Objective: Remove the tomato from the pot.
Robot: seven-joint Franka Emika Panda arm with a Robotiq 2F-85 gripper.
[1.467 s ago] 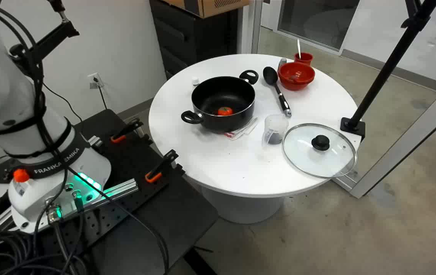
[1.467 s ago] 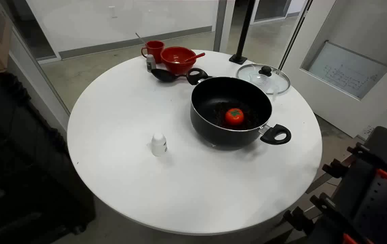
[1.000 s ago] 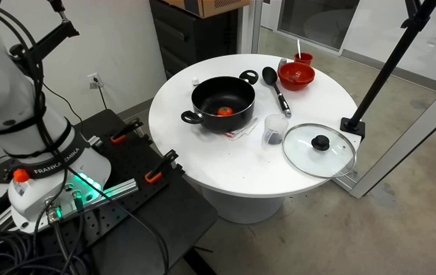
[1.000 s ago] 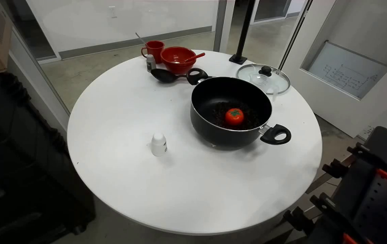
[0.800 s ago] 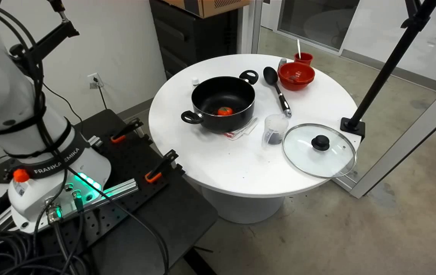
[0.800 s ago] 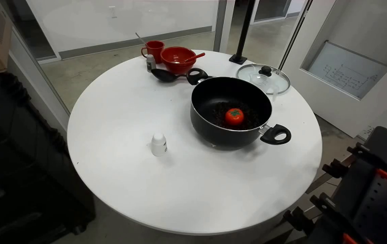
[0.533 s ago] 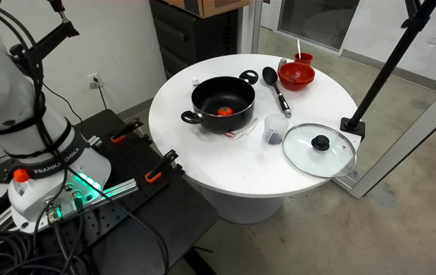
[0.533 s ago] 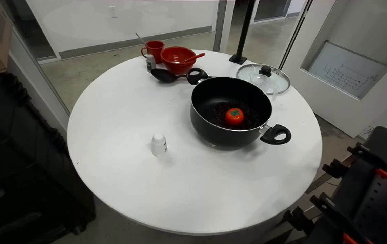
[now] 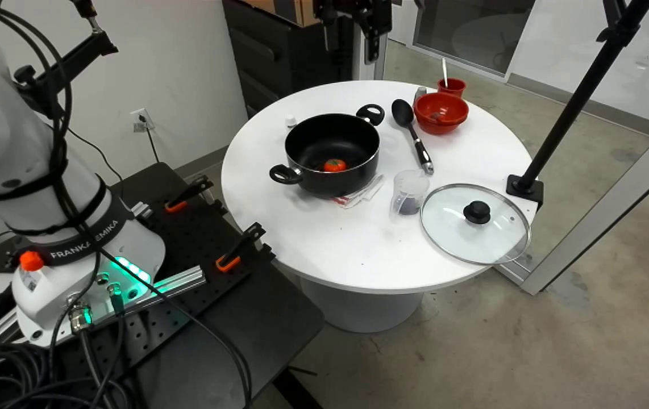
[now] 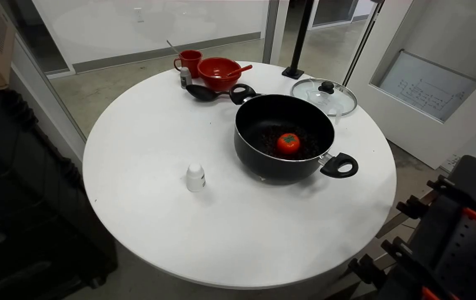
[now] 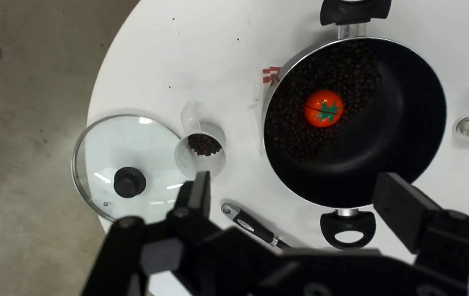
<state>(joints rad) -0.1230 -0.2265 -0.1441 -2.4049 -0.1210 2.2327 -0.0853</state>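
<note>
The tomato (image 11: 323, 108), small and red-orange with a green leaf mark, rests inside the black pot (image 11: 403, 164) on dark beans to one side of the pot's floor. The tomato (image 9: 335, 165) and pot (image 9: 338, 184) show in both exterior views, with the tomato (image 10: 288, 143) in the pot (image 10: 271, 166). My gripper (image 9: 351, 52) hangs high above the table's far side, at the top edge of an exterior view. In the wrist view the gripper (image 11: 294, 185) is open with nothing between its fingers. Its right finger covers a bit of the pot's rim.
A glass lid (image 9: 477, 238), a clear cup (image 9: 410, 190) with beans, a black spoon (image 9: 417, 142), a red bowl (image 9: 441, 113) and a red mug (image 10: 191, 62) stand around the pot. A white bottle (image 10: 195, 178) and a black pole (image 9: 580, 102) are also there.
My gripper has come into view at the top of an exterior view, and the arm near the base has shifted slightly. The tomato and pot have not moved.
</note>
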